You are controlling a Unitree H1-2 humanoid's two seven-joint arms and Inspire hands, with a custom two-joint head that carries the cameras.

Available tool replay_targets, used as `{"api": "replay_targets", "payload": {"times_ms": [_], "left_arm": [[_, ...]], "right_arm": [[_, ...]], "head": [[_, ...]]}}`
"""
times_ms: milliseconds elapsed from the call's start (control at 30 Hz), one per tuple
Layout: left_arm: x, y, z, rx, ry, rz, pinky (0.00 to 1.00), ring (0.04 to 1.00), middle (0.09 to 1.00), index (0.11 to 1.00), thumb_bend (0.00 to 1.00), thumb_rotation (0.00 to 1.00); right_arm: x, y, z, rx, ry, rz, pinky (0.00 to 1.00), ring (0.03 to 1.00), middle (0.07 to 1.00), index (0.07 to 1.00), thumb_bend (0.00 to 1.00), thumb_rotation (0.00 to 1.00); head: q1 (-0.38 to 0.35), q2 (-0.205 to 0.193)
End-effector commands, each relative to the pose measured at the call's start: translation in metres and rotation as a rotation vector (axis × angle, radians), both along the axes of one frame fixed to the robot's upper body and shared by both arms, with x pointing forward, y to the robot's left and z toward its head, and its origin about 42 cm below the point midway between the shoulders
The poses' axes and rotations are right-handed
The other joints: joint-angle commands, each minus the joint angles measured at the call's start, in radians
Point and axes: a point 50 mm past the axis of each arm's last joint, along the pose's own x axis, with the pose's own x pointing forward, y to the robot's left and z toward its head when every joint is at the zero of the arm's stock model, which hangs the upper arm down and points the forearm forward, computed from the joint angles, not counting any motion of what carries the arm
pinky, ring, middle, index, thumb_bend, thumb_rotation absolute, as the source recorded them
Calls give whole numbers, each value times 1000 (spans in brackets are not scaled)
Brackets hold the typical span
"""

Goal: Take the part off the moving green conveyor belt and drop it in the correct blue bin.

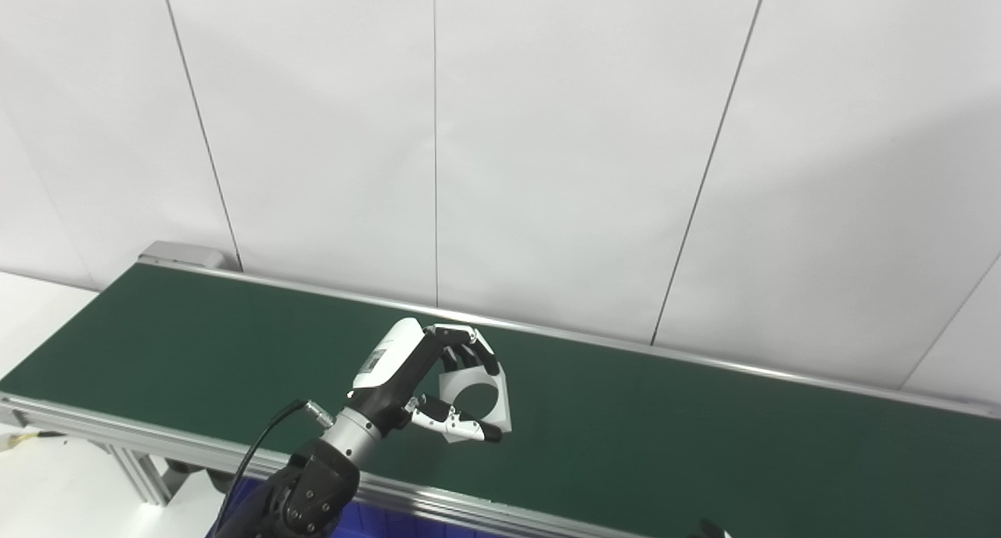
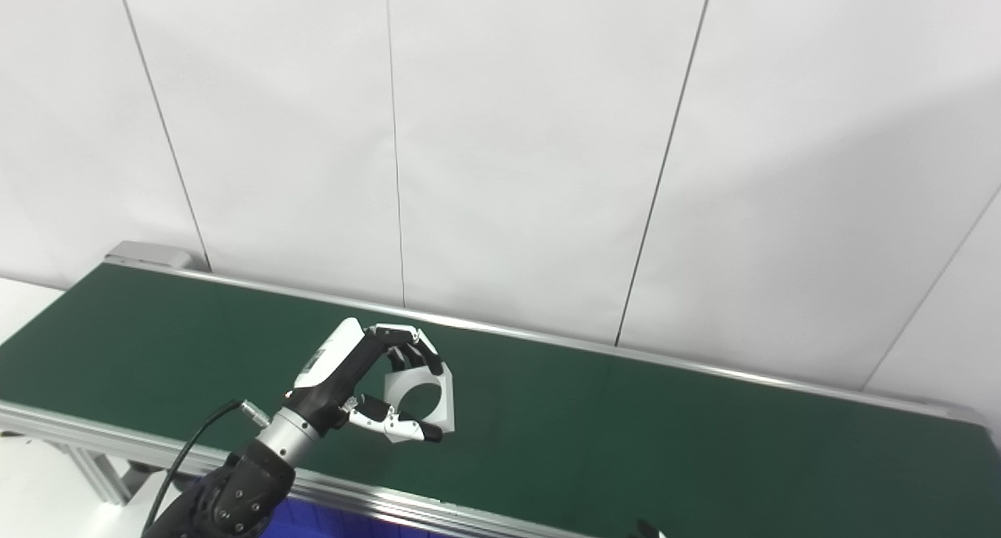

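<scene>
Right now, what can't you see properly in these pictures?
- Blue bin: only a strip shows under the belt frame, cut off by the bottom edge in both views.
- Right robot hand: just a tip at the bottom edge; open or shut is unclear.
- White part: the left robot hand has fingers wrapped over it, hiding its near side.

Matt green belt (image 1: 665, 428), brushed metal rails (image 1: 704, 364)

Dark green rubber conveyor belt (image 1: 665, 421) with silver aluminium rails; white ring-shaped plastic part (image 1: 478, 397); black-and-white left hand (image 1: 414, 381); blue bin (image 1: 375, 522).
</scene>
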Motion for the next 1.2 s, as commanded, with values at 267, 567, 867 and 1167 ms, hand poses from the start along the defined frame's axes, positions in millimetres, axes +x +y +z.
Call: {"api": "replay_targets", "payload": {"times_ms": [267,567,867,1167], "left_arm": [[-15,8,7,-37,-60,-62,353,465,506,500,476,0],[-35,5,0,-53,-27,-93,369,467,510,486,477,0],[-52,1,-16,-65,36,-125,355,471,511,488,476,0],[-67,2,-33,-47,89,-138,371,467,500,492,478,0]], "right_arm": [[4,1,1,0,-30,4,878,886,892,949,800,726],[7,3,-6,-9,-29,0,878,886,894,951,858,776],[10,7,-3,6,-30,-5,894,893,898,950,890,793],[14,9,2,-10,-35,-9,864,877,892,950,910,816]], "head": [[-98,65],[-149,116],[-206,164],[-228,204]]}}
